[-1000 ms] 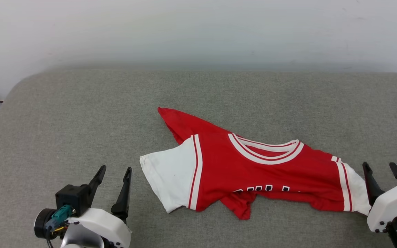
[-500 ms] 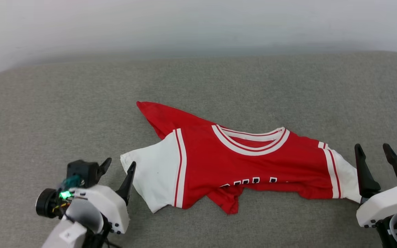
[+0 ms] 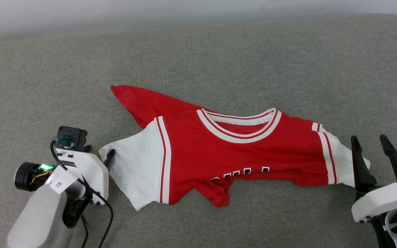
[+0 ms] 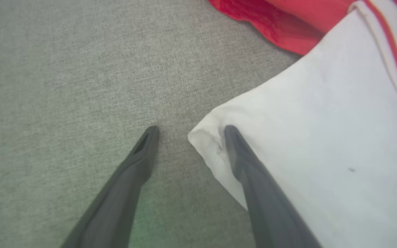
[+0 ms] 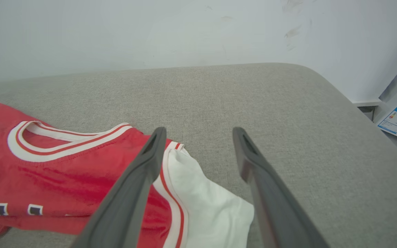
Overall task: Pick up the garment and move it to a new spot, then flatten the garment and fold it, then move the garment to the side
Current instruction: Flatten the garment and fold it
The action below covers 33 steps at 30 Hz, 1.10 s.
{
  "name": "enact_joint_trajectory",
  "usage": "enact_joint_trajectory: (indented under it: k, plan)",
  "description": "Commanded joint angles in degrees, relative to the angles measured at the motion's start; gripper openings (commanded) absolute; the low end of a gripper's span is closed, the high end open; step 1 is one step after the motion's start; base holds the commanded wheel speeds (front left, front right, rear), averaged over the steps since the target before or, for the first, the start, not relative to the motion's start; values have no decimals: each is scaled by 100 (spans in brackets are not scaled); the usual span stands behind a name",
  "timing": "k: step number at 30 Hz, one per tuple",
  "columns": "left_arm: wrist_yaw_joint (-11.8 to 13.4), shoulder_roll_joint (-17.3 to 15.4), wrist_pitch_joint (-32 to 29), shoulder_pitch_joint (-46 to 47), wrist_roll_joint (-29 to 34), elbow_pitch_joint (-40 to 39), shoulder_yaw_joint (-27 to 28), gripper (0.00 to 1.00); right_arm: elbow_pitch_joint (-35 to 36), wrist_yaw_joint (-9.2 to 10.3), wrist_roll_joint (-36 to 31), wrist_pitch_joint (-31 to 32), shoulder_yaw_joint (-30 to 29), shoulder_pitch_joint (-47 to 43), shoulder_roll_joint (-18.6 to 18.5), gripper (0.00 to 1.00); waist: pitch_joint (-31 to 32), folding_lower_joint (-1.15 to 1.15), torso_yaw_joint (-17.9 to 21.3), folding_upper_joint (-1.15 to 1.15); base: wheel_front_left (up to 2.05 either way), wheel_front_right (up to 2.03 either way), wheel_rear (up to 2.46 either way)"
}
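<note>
Currently the garment [image 3: 233,151] lies crumpled across the middle of a grey padded surface [image 3: 219,51], collar away from the robot and chest up. Its lower part is bunched under, so only the tops of the black-and-white letters show along the near fold. A red flap pokes out beyond its left white sleeve.

The left gripper [image 3: 98,153] is down at the outer corner of that sleeve, fingers spread apart and grasping nothing. In the left wrist view, the left gripper [image 4: 191,129] has one finger resting on the sleeve of the garment [image 4: 322,137], just inside its wrinkled corner, and the other on bare grey fabric beside it. A green light glows on that wrist.

The right gripper [image 3: 368,137] sits at the shirt's other end, fingers likewise parted and empty. In the right wrist view, the right gripper [image 5: 199,129] has one finger crossing the striped trim of the garment [image 5: 64,165], with the white sleeve tip between the two fingers. A pale wall [image 5: 150,31] rises behind the padded surface.
</note>
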State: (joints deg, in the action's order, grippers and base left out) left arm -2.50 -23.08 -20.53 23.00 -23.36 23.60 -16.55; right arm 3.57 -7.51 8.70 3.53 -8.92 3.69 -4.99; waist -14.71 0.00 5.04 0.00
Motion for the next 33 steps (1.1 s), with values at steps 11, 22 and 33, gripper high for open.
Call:
enact_joint_trajectory:
  k: [11,22,33]
  plan:
    - [-99,113,-56,-177,-97,630,-254,0,-69,4,-112,-19,-25,85,82,100,-10,0,-117,0,0,0,0]
    - [454,-220,988,-676,-225,-223,407,0,-339,4,-97,334,-35,-173,16,100,643,0,-475,0,0,0,0]
    - [287,-518,386,-2033,-810,-2486,481,0,-422,4,156,1762,83,-235,-310,100,841,0,-810,0,0,0,0]
